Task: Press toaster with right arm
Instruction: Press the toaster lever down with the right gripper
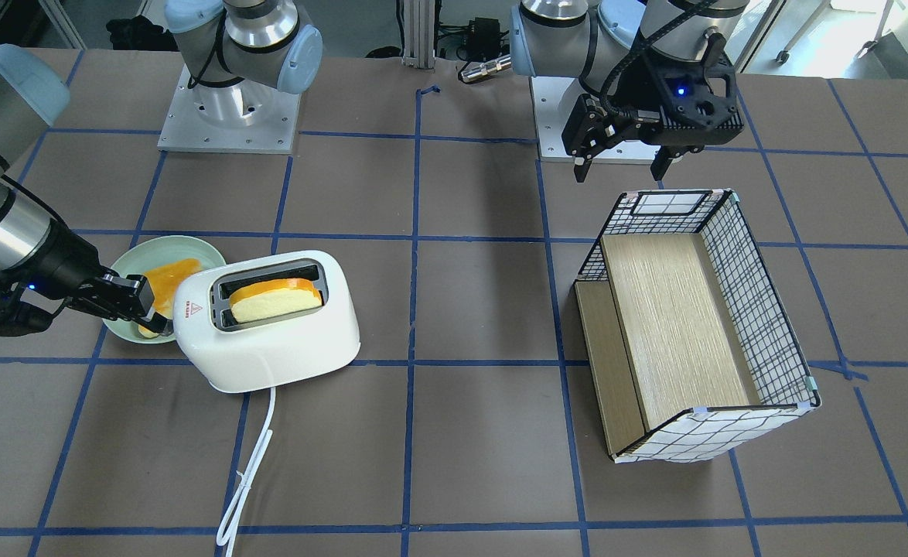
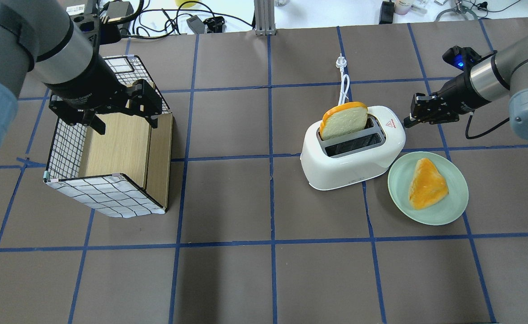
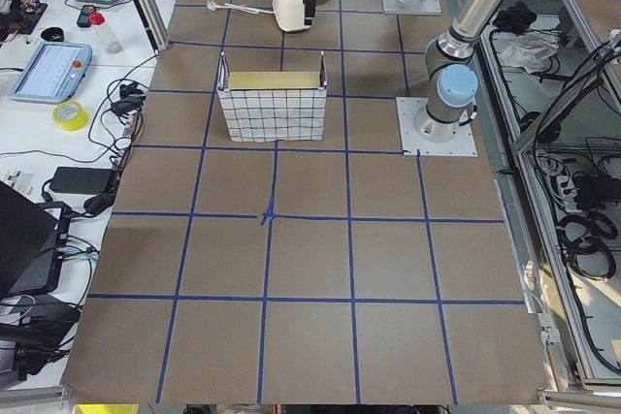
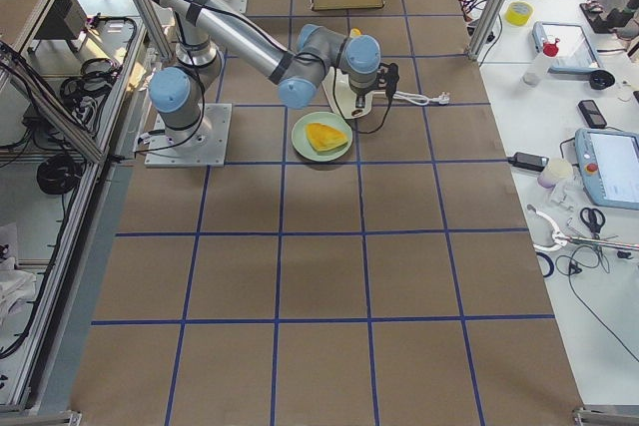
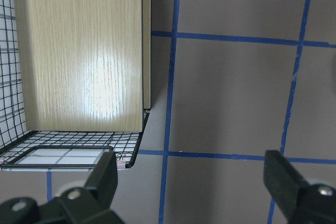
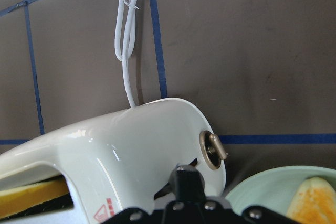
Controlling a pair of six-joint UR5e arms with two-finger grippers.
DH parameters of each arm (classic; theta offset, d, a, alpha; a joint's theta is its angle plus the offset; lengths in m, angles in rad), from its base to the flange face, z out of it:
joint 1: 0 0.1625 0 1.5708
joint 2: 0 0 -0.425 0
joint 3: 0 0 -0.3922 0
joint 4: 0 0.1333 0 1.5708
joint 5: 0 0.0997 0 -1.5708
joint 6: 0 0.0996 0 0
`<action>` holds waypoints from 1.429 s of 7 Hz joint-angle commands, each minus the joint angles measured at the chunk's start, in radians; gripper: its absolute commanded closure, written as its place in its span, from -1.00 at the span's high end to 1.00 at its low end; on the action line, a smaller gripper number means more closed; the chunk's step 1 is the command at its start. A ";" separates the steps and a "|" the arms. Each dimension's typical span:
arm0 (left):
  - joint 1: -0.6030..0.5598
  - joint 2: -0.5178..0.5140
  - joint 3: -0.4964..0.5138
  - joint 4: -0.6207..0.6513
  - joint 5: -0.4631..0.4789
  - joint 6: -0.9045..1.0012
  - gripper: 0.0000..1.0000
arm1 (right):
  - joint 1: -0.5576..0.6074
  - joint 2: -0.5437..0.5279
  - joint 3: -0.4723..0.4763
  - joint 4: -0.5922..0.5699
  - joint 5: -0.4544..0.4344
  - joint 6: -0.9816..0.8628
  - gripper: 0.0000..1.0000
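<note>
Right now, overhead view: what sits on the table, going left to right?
checked box → toaster → green plate

Only sign I see is a small red triangle mark [image 1: 192, 311] w/ tiny red print on the toaster [image 1: 268, 344] top, illegible, as is white print on the left arm's wrist band [image 2: 78, 100].

Checked wood-lined box [image 2: 115, 148], pale green plate [image 2: 453, 211] bearing an orange-crusted bread piece [image 2: 427, 183], brown table [image 2: 268, 279] with blue tape grid
</note>
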 commanded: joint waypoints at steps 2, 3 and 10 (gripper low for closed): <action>0.000 0.000 -0.001 0.000 0.000 0.000 1.00 | 0.000 0.022 0.016 -0.005 0.005 -0.003 -1.00; 0.000 0.000 0.000 0.000 0.000 0.000 1.00 | 0.000 0.037 0.017 -0.031 0.005 -0.003 -1.00; 0.000 0.000 0.000 0.000 0.000 0.000 1.00 | 0.000 0.059 0.016 -0.045 0.000 0.030 -1.00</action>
